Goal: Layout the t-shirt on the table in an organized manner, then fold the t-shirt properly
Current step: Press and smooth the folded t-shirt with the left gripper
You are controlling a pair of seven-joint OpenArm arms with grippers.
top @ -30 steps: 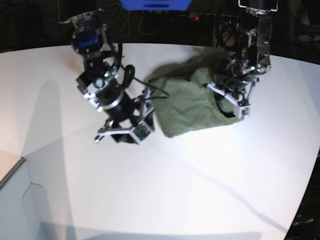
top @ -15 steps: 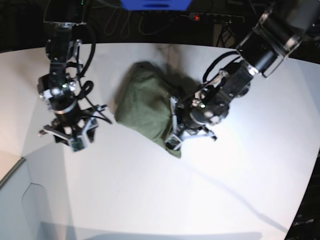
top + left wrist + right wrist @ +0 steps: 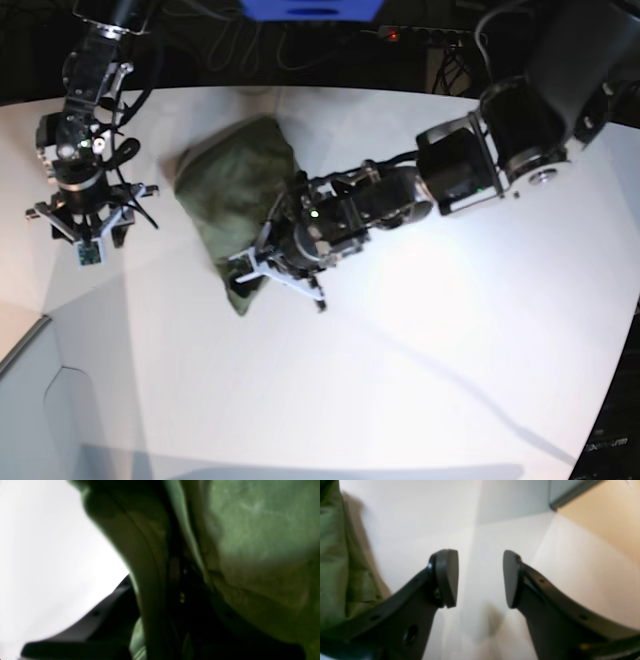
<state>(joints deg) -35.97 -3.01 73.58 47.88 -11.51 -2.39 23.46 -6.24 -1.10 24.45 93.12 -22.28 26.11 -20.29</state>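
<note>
L arm (image 3: 480, 160) reaches low across the tabletop (image 3: 420, 380) from base view's right, wrist angled downward, left gripper (image 3: 262, 272) w/ jaws clamped on the t-shirt (image 3: 228, 195) lower edge. Shirt bunched, long axis running far-to-near, center-left. R gripper tilted; right gripper (image 3: 480, 577) jaws apart, empty, beside shirt.

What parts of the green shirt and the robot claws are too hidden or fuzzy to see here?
- Left claw: in the base view its tips are buried in the t-shirt; in the left wrist view the cloth fills the blurred picture.
- Shirt's neck, sleeves and label: bunched in a heap on the table, none can be picked out in any view.
- Right wrist view: only a blurry strip of shirt at the left edge; the open right claw holds nothing.
</note>
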